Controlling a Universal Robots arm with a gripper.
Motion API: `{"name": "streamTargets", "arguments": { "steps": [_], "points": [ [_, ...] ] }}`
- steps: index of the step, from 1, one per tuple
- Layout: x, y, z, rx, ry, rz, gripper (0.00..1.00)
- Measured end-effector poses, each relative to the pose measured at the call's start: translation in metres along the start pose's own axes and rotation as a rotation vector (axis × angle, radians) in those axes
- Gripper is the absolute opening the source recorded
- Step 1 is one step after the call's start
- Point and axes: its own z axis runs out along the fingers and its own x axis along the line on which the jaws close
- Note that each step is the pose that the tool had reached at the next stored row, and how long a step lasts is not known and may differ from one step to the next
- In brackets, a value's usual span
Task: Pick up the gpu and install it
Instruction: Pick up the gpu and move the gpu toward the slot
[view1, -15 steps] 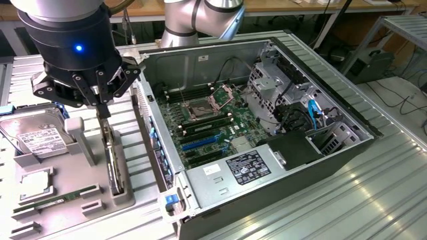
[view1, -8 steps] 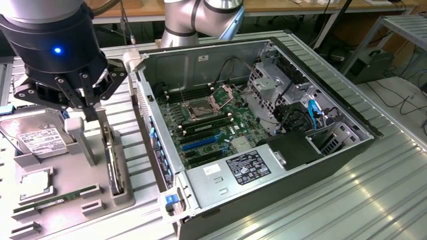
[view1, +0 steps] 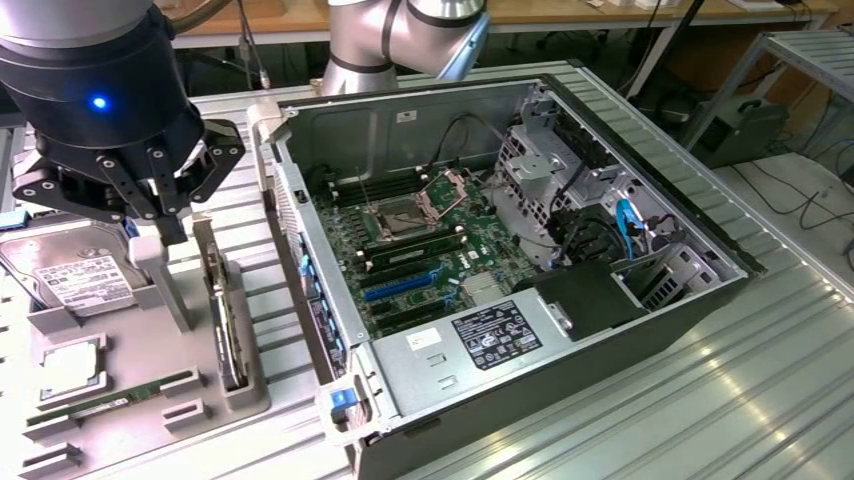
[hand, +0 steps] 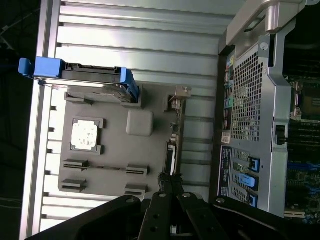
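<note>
A grey plastic parts tray (view1: 147, 350) holds a silver white-labelled hard drive (view1: 74, 275) and a narrow green memory stick (view1: 114, 400); an open black computer case (view1: 601, 380) stands just beside it.

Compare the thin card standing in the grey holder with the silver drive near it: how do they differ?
The gpu is a slim dark card; the hard drive is a thick silver box with a white label. The gpu stands on edge in a slot; the hard drive shows its broad labelled face. The gripper is at the gpu's end, away from the hard drive. Both sit in the same grey holder.
</note>
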Motion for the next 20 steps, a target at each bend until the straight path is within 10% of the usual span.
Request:
{"name": "streamTargets", "arguments": {
  "steps": [12, 20],
  "points": [
    [0.0, 0.0, 0.0, -0.0001, 0.0004, 0.0, 0.11],
    [0.0, 0.0, 0.0, -0.0001, 0.0007, 0.0, 0.54]
  ]
}}
